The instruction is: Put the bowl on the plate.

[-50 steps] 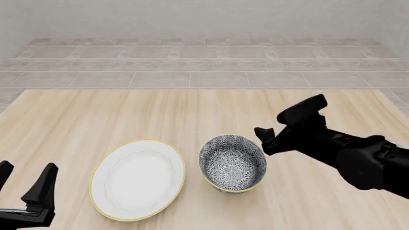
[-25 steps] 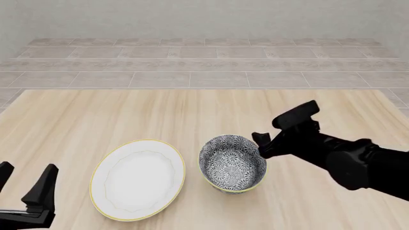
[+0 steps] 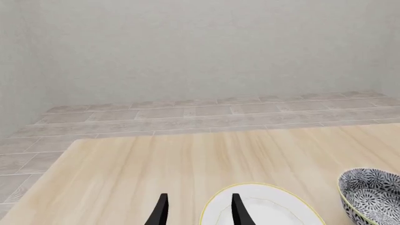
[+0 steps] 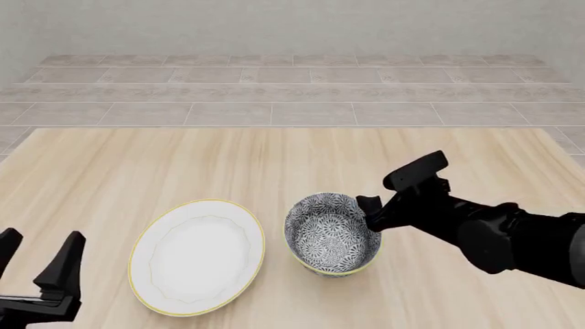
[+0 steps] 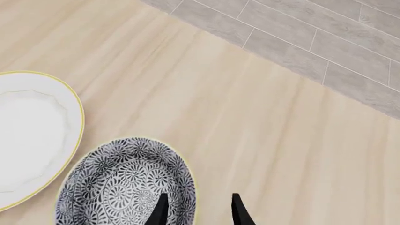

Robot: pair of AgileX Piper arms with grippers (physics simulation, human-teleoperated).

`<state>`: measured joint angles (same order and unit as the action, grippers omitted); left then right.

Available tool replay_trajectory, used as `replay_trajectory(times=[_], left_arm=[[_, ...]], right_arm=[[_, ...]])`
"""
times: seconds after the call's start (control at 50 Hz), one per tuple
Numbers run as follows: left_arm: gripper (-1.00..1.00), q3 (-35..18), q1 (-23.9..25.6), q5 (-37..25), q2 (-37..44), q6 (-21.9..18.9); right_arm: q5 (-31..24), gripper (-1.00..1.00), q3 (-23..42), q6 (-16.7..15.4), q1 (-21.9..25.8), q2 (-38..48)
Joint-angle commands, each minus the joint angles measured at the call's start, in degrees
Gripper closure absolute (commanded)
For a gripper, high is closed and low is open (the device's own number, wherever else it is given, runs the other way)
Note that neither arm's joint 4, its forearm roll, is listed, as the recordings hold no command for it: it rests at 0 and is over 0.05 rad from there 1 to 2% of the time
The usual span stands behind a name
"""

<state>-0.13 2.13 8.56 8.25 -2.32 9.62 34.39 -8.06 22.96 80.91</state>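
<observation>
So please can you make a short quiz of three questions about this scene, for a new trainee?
1. True or false: the bowl already sits on the plate.
2. Which hand is at the bowl's rim? A) left hand B) right hand
3. Fill in: seen from the front, the plate lies to the ___ of the bowl.

Key: 1 false, they stand side by side on the table; 2 B; 3 left.

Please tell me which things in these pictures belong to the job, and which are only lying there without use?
Belong to the job:
- bowl, standing on the table beside the plate
- plate, nothing on it
- right gripper, open, at the bowl's rim

Not in use:
- left gripper, open, apart from both dishes
- table, only the surface under them; no other loose things show
</observation>
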Motion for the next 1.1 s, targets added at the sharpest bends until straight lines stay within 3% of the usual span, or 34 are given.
replay_trajectory(times=[0.02, 1.1], left_arm=[[-1.00, 0.0, 0.0, 1.0, 0.8, 0.0], [-1.00, 0.0, 0.1, 0.8, 1.0, -0.5]], right_arm=[[1.3, -1.00, -0.2, -0.1, -0.1, 1.8], [6.1, -1.00, -2.2, 0.5, 0.4, 7.0]])
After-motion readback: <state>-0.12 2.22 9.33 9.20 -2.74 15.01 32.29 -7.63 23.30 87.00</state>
